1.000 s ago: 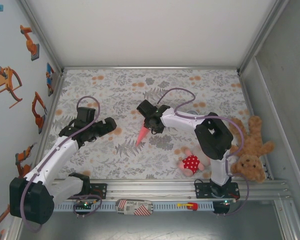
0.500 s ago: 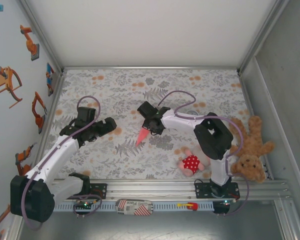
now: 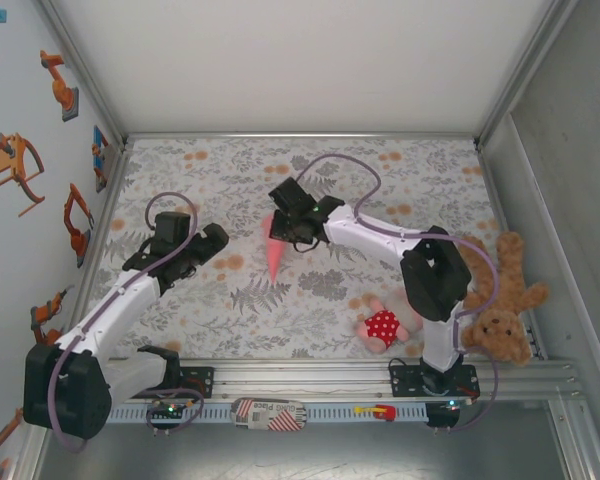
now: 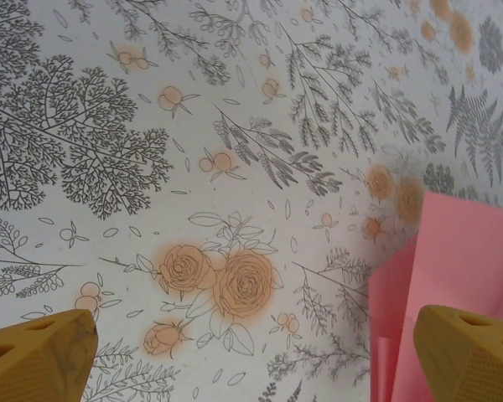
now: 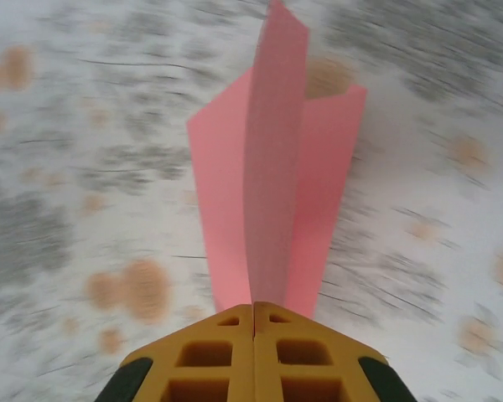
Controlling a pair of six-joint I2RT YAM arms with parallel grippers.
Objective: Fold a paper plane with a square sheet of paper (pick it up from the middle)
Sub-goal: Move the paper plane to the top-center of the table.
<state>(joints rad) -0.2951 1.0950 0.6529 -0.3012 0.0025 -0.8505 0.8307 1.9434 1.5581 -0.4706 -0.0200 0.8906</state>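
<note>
The whole table is being viewed from above and behind the 2 arm bases, facing down. From the left wrist, its patterned top is being watched close up. From the right wrist, the paper plane is being framed nearer still; it is being shared by all 3 views.

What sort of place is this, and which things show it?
Probably a robotics lab test cell: left arm and right arm bolted to a metal rail, white enclosure walls, a teddy bear and paper plane as props.
</note>
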